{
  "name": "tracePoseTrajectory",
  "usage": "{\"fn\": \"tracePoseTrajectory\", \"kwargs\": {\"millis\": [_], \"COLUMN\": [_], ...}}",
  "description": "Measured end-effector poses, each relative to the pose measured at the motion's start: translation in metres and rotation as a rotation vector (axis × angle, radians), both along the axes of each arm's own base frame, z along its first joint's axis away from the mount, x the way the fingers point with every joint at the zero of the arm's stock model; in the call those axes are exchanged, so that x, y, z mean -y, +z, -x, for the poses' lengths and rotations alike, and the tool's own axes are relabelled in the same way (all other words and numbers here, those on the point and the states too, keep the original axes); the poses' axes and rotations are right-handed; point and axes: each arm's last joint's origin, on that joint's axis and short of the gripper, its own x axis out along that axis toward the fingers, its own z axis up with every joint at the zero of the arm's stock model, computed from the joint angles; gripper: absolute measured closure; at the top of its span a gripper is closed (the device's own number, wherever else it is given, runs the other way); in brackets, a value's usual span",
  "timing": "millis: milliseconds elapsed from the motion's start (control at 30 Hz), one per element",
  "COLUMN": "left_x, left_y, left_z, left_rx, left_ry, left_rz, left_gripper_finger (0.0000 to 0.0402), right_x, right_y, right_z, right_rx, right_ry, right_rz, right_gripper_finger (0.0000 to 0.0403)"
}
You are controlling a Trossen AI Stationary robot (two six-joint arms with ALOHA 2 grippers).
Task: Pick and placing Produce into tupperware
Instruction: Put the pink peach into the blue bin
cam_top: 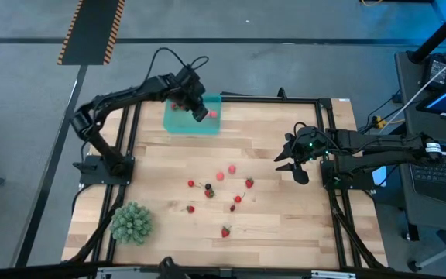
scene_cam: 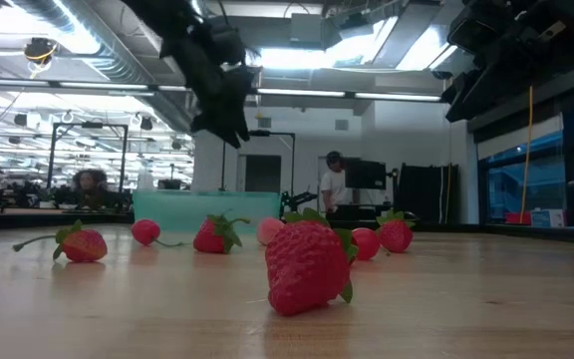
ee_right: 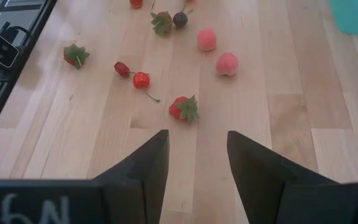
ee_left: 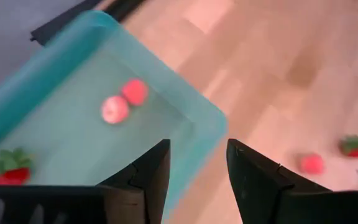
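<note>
The teal tupperware [cam_top: 184,120] stands at the table's far side, left of centre. In it lie two pink fruits [ee_left: 115,109] and a strawberry with a green top [ee_left: 8,168]. My left gripper [ee_left: 197,174] hovers open above the tupperware's right corner [ee_left: 207,121] with nothing between its fingers. Several pieces of red and pink produce [cam_top: 220,176] lie loose on the wood at mid-table. My right gripper [ee_right: 197,162] stands open above the table's right part, pointing toward a strawberry [ee_right: 184,108], clear of it.
A spiky green plant-like ball [cam_top: 132,222] sits at the near left corner. A black frame [cam_top: 335,147] runs round the wooden table. In the low view a large strawberry [scene_cam: 307,264] lies close in front, and people show in the room behind.
</note>
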Motion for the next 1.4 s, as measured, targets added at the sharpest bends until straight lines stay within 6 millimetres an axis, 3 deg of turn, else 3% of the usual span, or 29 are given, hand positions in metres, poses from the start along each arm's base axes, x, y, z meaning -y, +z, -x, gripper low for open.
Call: {"fn": "tracePoseTrajectory", "kwargs": {"millis": [433,833,1167,1400], "left_x": [0.094,0.167,0.181,0.178], "left_y": [-0.001,0.000,-0.006,-0.006], "left_z": [-0.041,-0.067,-0.069,-0.068], "left_rx": [-0.057,0.023,0.008,0.014], "left_ry": [-0.305,-0.486,-0.464,-0.391], "left_rz": [0.025,-0.117,-0.211,-0.156], "left_gripper_finger": [0.0254,0.0245,0.0253,0.0206], "right_x": [0.000,0.000,0.000,0.000], "right_y": [0.000,0.000,0.000,0.000], "right_z": [0.000,-0.001,-0.001,-0.001], "right_rx": [0.001,0.006,0.006,0.006], "right_ry": [-0.002,-0.002,-0.002,-0.003], "right_rz": [-0.003,-0.002,-0.002,-0.003], "right_gripper_finger": [0.0238,0.0238,0.0238,0.0238]}}
